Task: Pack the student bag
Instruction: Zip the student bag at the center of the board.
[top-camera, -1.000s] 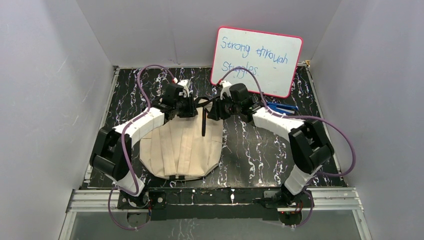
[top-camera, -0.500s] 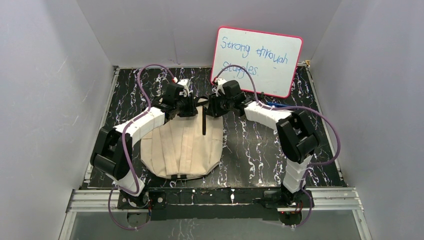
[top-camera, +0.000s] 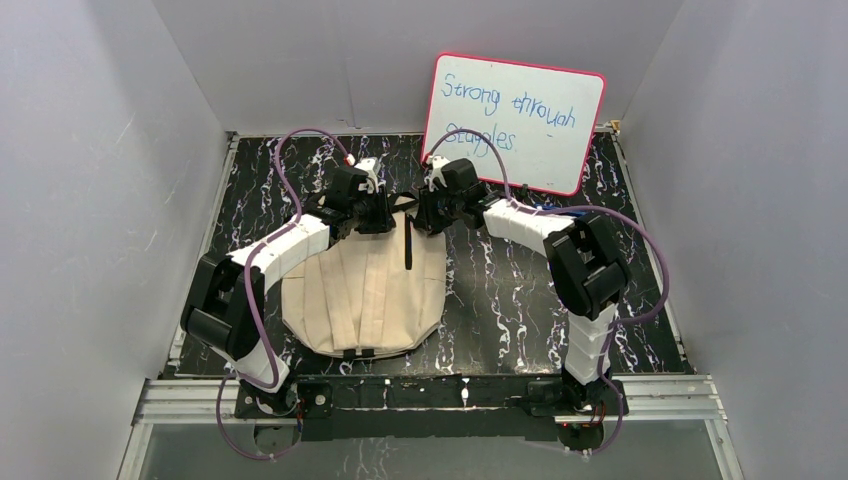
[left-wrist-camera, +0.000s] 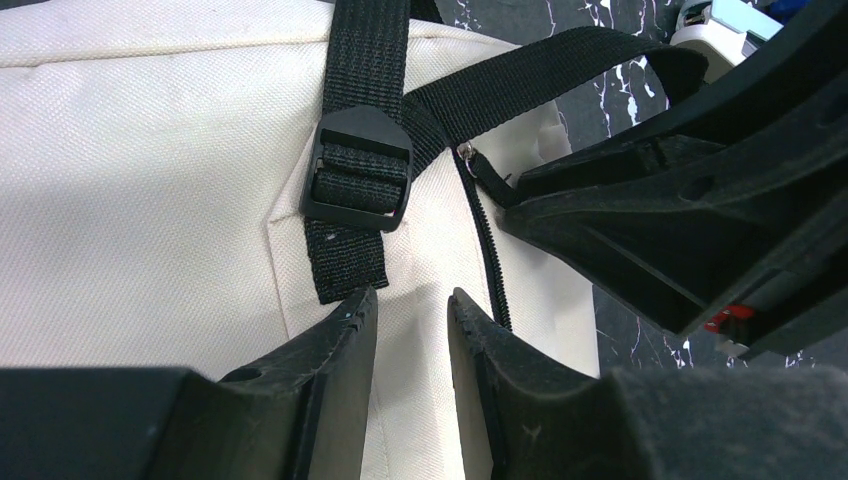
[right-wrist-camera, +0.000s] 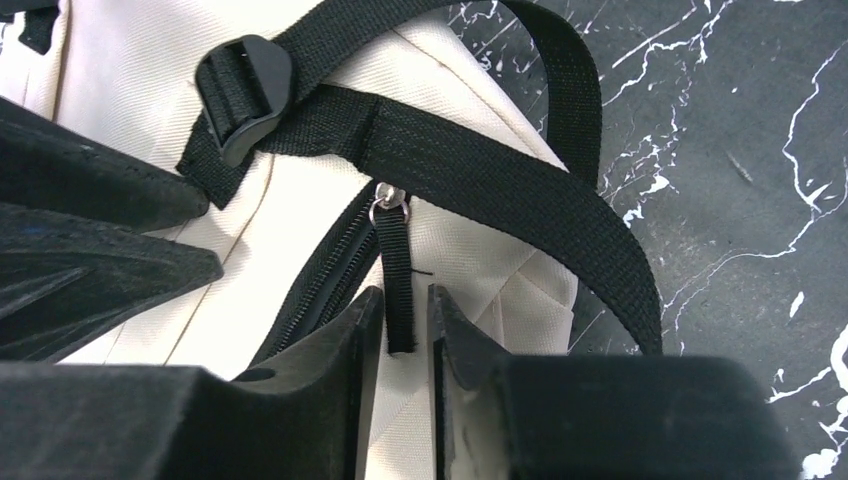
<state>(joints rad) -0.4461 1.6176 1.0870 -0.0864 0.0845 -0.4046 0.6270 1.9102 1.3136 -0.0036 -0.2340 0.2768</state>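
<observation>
The left tool (top-camera: 386, 214) and right tool (top-camera: 424, 214) meet over the far end of the student bag (top-camera: 360, 290), which lies flat on the bench (top-camera: 520, 300), left of centre in the top view. From the left wrist, the fingers stand narrowly apart on the canvas below a black buckle (left-wrist-camera: 357, 165); whether they pinch a fold I cannot tell. From the right wrist, the fingers stand close either side of the zipper pull (right-wrist-camera: 394, 250); whether they grip it is unclear.
</observation>
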